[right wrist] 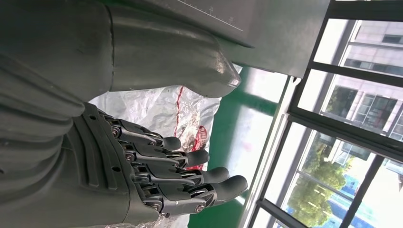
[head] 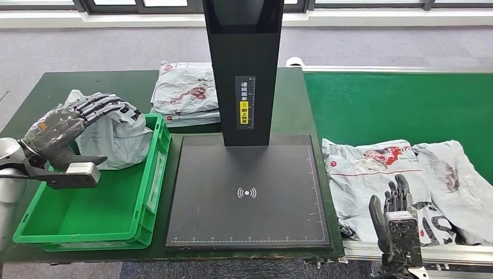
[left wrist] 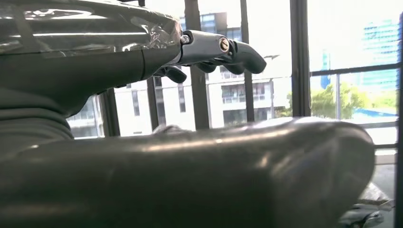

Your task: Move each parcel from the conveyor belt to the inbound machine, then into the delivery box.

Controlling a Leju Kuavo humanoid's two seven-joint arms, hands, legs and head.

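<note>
Crinkled grey plastic-film parcels with red print (head: 372, 168) lie on a matt green conveyor belt (head: 395, 104), beside a matt black scanner plate (head: 250, 192) with a glossy black upright column (head: 244, 35). A smooth, moulded green plastic crate (head: 145, 192) holds another wrinkled grey film bag (head: 119, 136). The left hand (head: 70, 128) and right hand (head: 395, 209) show dark, faintly glossy plastic fingers.

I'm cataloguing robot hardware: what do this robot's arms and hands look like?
Both hands are dark grey. The left hand has ribbed, segmented fingers, a thick thumb and a silver wrist block on a silver arm. The right hand has glossy black fingers with metal joints.
</note>
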